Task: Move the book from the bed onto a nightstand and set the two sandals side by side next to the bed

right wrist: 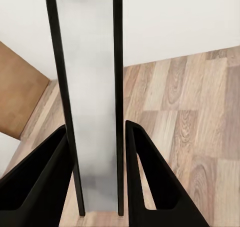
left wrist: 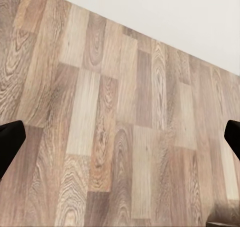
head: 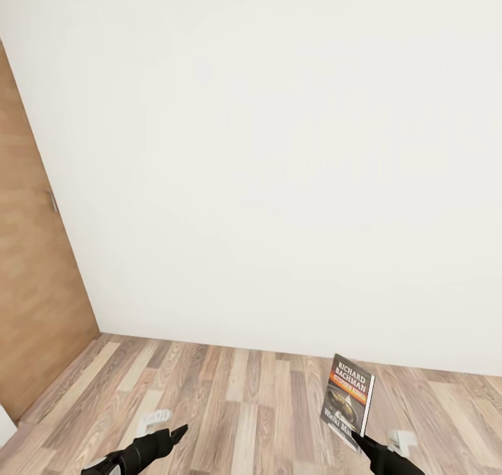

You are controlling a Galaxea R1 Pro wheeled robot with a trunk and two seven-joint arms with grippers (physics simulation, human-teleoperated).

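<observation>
the right gripper (right wrist: 95, 187) has its jaws clamped on the book (head: 346, 398), held upright between them; the left gripper (left wrist: 120, 142) jaws stand apart over the wood floor (left wrist: 120, 112).

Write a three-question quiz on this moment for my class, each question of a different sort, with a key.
1. True or false: the book lies flat on the wood-plank floor.
2. Which end effector holds the book? A) left B) right C) neither
3. Fill in: the door at the head view's left is made of brown ____.

Key:
1. False; it is held upright above the floor.
2. B; the right end effector grips its lower edge, while the left end effector is empty, its fingers spread wide in the left wrist view.
3. wood
</observation>
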